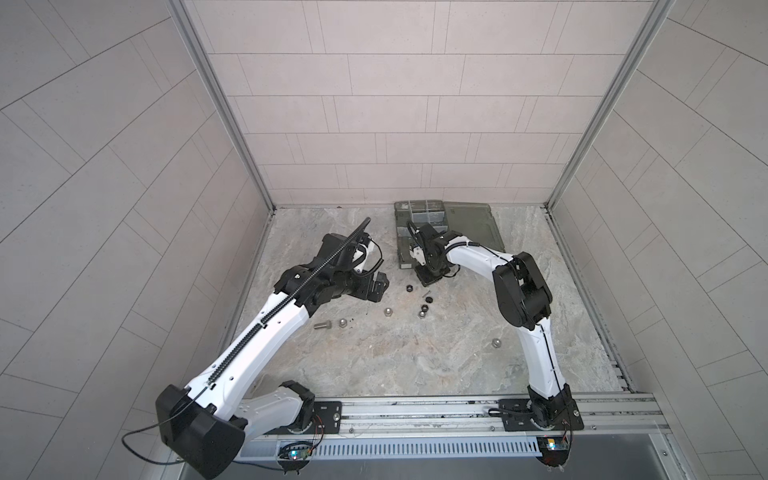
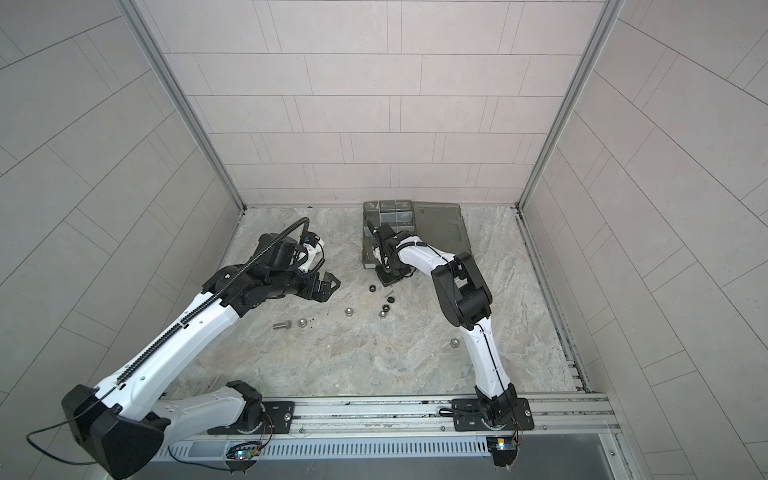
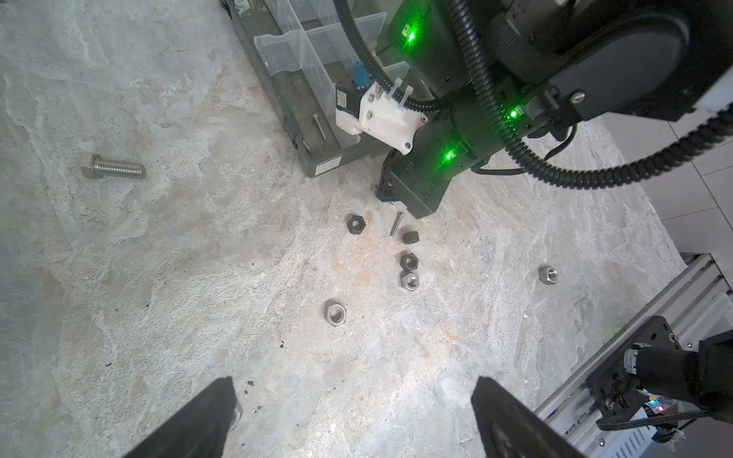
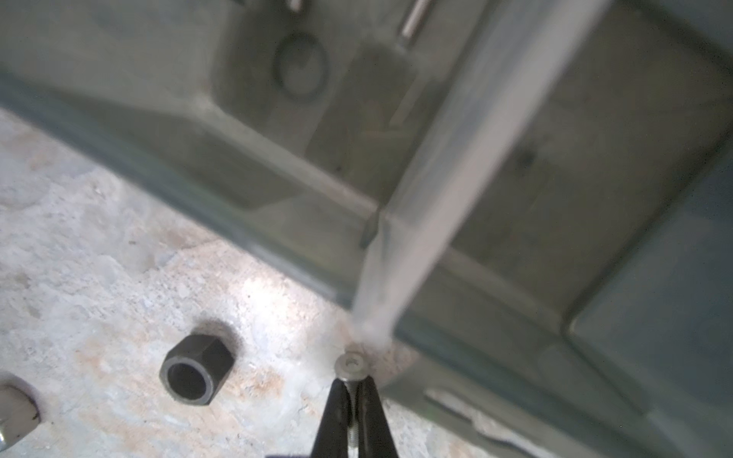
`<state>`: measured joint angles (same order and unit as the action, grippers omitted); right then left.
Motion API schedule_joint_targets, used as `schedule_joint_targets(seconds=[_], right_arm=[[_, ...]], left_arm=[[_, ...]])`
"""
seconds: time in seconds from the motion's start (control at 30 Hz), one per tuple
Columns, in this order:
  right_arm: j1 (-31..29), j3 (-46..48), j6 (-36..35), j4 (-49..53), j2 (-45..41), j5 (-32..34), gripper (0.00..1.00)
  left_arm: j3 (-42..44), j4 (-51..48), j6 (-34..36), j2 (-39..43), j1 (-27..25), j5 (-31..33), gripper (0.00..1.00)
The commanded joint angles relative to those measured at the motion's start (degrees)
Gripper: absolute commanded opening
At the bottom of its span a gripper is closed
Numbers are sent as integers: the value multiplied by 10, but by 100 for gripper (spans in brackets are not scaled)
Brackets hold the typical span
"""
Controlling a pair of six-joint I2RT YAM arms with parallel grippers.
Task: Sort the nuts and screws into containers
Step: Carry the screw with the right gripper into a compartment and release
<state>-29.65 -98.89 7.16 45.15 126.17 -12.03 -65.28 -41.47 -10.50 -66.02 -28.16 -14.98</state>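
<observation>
In the right wrist view the right gripper (image 4: 352, 400) has its black fingers (image 4: 335, 412) pinched shut on a thin silver socket-head screw (image 4: 351, 364). It sits low over the marbled grey table (image 1: 374, 365), just beside the near wall of the smoky grey-green translucent organizer box (image 1: 400, 232) at upper centre of both top views, probably so a short carry drops it into the compartment where other thin screws lie. Left of centre in a top view, the left gripper (image 1: 380, 286) hangs with its jaws spread fully apart and holds nothing, likely poised for the loose black and silver hex nuts (image 3: 408, 260) and the thick silver hex-head bolt (image 3: 113, 168) on the table.
</observation>
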Motion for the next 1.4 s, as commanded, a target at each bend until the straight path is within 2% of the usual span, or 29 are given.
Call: schedule_joint_targets(seconds=[0.0,0.23,0.5,0.63,0.9,1.1,1.17,1.23,1.27,1.37], right_arm=[[-7,-1,13,45,-36,0,0],[-7,-32,25,63,-69,9,0],[-7,-94,33,79,-64,7,0],[-7,-164,30,88,-26,8,0],[-4,-356,36,110,107,-12,1],[1,-385,52,63,155,-18,3],[3,-385,54,56,162,-26,13],[5,-384,54,56,162,-25,35],[5,-383,53,57,160,-25,43],[5,-379,51,67,144,-18,48]], left_arm=[[9,-16,2,17,-4,9,100],[10,-14,1,17,-3,9,100],[8,-12,3,12,-3,12,100],[2,-13,9,2,-3,14,100],[-10,-17,20,-21,-3,23,100],[-19,-29,31,-35,-2,42,100],[-21,-29,33,-39,-1,44,100],[-23,-28,33,-44,-1,43,100],[-22,-27,33,-46,-1,42,100],[-23,-22,31,-52,-1,37,100]])
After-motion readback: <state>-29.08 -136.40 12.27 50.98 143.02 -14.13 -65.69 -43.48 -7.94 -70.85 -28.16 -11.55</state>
